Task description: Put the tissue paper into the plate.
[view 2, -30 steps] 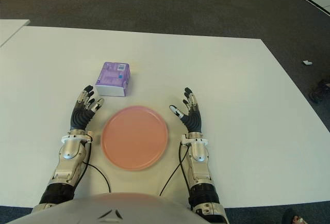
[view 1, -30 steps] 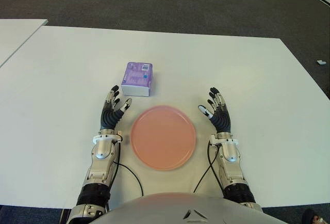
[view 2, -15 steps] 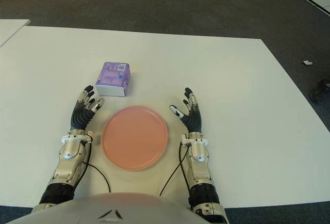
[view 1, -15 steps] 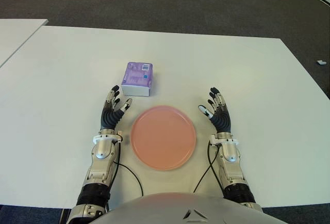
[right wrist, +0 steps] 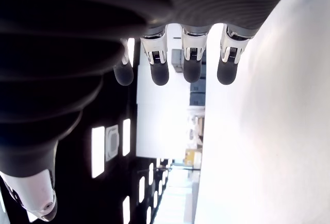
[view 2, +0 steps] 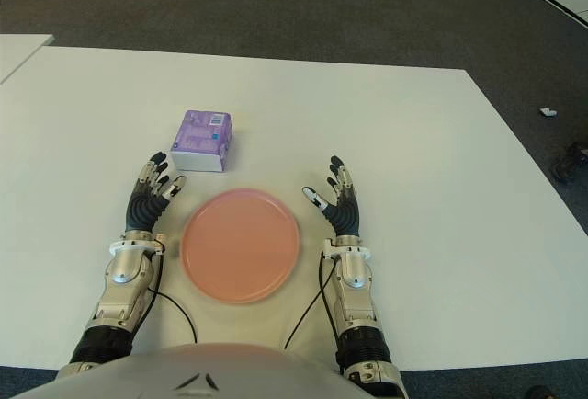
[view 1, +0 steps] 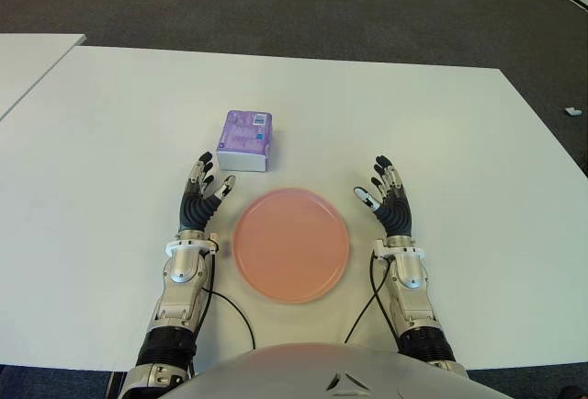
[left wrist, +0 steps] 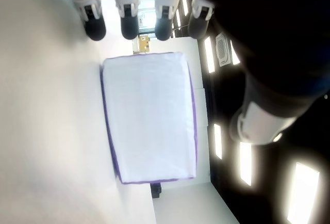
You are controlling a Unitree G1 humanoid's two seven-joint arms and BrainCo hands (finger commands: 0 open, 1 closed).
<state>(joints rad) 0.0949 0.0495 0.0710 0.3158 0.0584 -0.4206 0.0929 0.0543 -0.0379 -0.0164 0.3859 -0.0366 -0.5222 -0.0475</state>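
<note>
A purple pack of tissue paper (view 1: 245, 140) lies on the white table (view 1: 441, 132), just beyond the pink plate (view 1: 290, 245). The left wrist view shows the pack (left wrist: 149, 115) a short way in front of the fingertips. My left hand (view 1: 204, 191) is left of the plate, fingers spread, close to the pack's near edge and not touching it. To the right of the plate, my right hand (view 1: 385, 198) has its fingers spread and holds nothing.
A second white table (view 1: 23, 63) stands at the far left across a narrow gap. Dark carpet (view 1: 303, 4) lies beyond the table's far edge. Cables (view 1: 234, 312) run from both wrists near the table's front edge.
</note>
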